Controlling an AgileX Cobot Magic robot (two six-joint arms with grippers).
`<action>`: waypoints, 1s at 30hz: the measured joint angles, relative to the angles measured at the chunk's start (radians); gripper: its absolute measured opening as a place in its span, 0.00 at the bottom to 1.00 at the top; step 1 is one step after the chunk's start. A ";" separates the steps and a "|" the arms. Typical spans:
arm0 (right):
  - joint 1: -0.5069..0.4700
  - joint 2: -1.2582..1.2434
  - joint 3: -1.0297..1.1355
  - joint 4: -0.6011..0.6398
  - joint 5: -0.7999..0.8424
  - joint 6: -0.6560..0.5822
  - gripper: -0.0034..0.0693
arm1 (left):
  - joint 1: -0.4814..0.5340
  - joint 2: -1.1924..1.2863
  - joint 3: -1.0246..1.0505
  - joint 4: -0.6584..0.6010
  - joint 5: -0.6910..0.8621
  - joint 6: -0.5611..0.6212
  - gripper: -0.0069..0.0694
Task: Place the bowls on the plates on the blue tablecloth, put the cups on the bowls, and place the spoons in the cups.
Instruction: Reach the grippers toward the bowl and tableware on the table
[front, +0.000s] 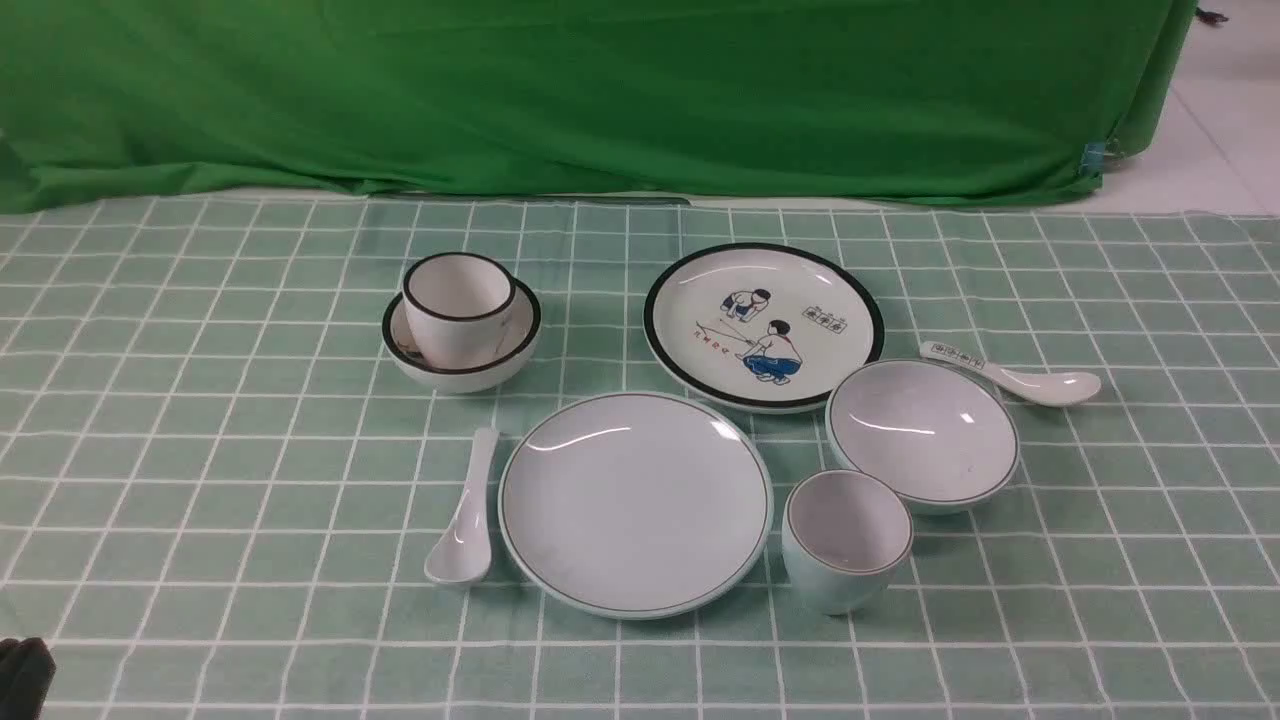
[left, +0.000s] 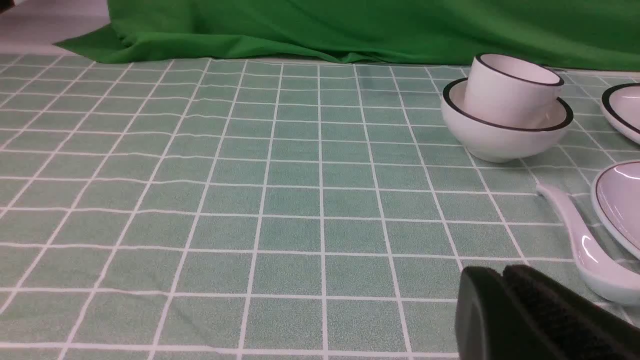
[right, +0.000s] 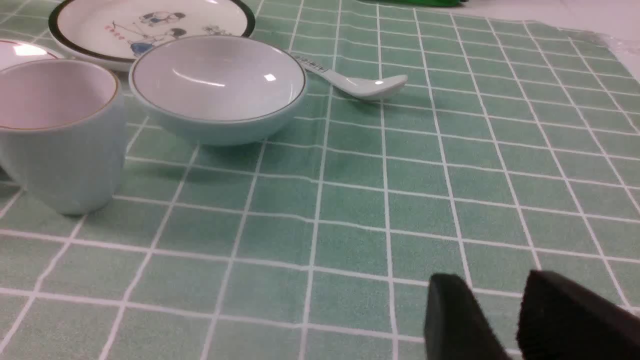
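Pale blue bowl (right: 218, 80) rests on the blue tablecloth (right: 350, 200), ahead of the right gripper (right: 495, 282) and inboard; jaws apart, empty. Left gripper (left: 500, 274), closed and empty, appears the farther of the two.

Bright green backdrop cloth (front: 600, 90) draped behind, rumpled lower hem, white surface (front: 1220, 130) at far right

Glossy glazed ceramic everywhere: the pale blue plate (front: 636, 503) and pale blue bowl (front: 922, 433) throw back bright light streaks. The checked tablecloth (front: 200, 500) looks matt, faintly grainy; the green backdrop cloth (front: 600, 90) soft, creased.
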 joint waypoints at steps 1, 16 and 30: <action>0.000 0.000 0.000 0.000 0.000 0.000 0.38 | 0.000 0.000 0.000 0.000 0.000 0.000 0.11; 0.000 0.000 0.000 0.000 0.000 0.000 0.38 | 0.000 0.000 0.000 0.001 -0.001 0.000 0.11; 0.000 0.000 0.000 0.000 0.000 0.000 0.38 | 0.000 0.000 0.000 0.137 -0.057 0.087 0.11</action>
